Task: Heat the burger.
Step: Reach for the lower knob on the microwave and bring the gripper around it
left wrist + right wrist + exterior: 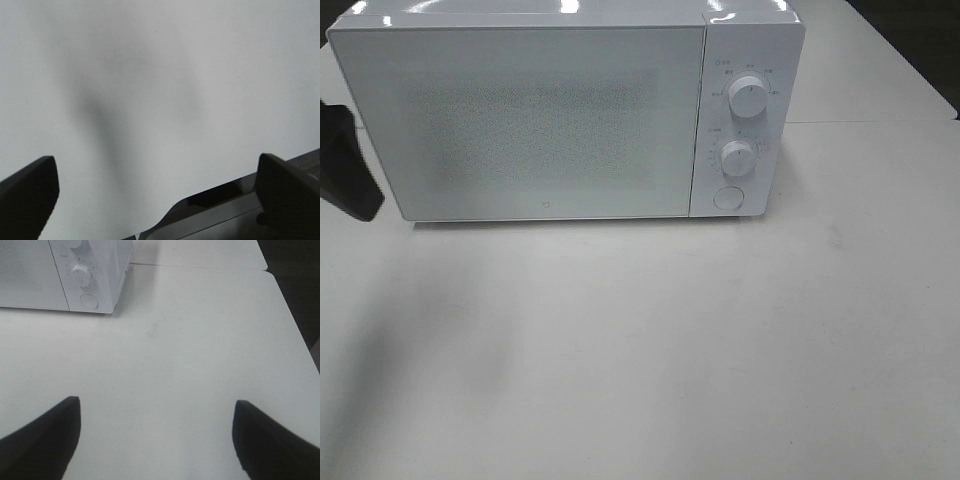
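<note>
The burger is not in view in any frame. A white microwave (540, 120) stands at the back of the table with its door closed; its frosted door hides the inside. It also shows in the right wrist view (95, 270). My left gripper (157, 200) is open and empty, facing a bare white surface. A dark part of the left arm (345, 165) shows at the left edge, beside the microwave's left end. My right gripper (155, 440) is open and empty over the table, well in front of and to the right of the microwave.
The microwave's panel has two knobs, the upper (750, 98) and the lower (737, 157), and a round button (728, 197). The white table (670, 350) has a seam (870, 122) at the back right. Its right edge (295, 340) borders dark floor.
</note>
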Available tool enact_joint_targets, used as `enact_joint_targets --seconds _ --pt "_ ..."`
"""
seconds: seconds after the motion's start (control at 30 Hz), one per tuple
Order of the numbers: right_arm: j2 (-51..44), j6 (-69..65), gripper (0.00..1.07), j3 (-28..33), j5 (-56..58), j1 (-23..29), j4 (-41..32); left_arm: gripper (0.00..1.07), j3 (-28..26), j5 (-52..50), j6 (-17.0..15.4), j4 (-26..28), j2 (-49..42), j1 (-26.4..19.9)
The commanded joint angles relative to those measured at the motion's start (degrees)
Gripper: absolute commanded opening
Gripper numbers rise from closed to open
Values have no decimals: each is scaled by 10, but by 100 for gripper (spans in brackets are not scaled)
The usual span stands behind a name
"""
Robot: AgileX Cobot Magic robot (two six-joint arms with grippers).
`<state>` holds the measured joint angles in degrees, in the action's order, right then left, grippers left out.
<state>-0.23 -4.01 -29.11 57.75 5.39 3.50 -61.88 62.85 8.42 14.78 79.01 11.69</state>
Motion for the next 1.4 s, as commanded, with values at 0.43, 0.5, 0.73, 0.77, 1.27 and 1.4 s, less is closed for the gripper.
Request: enact_joint_targets --seconds 0.43,0.5,0.73,0.77,1.27,1.4 --pt "-15 -1 75 3 -7 -2 0 100 142 1 2 -27 -147 -121" --pt "-15 -1 75 3 -7 -2 0 100 171 1 2 -27 -181 -121" --pt "-15 -1 75 3 -7 -2 0 100 235 -18 2 -44 -262 -121" --pt "-15 -1 75 3 -7 -2 0 100 244 -25 2 -47 -275 -121" --pt "-15 -1 75 3 -7 -2 0 100 321 -13 -5 -68 -443 -121" --pt "-15 -1 75 3 -7 -2 0 100 321 -14 -11 -72 -482 -121"
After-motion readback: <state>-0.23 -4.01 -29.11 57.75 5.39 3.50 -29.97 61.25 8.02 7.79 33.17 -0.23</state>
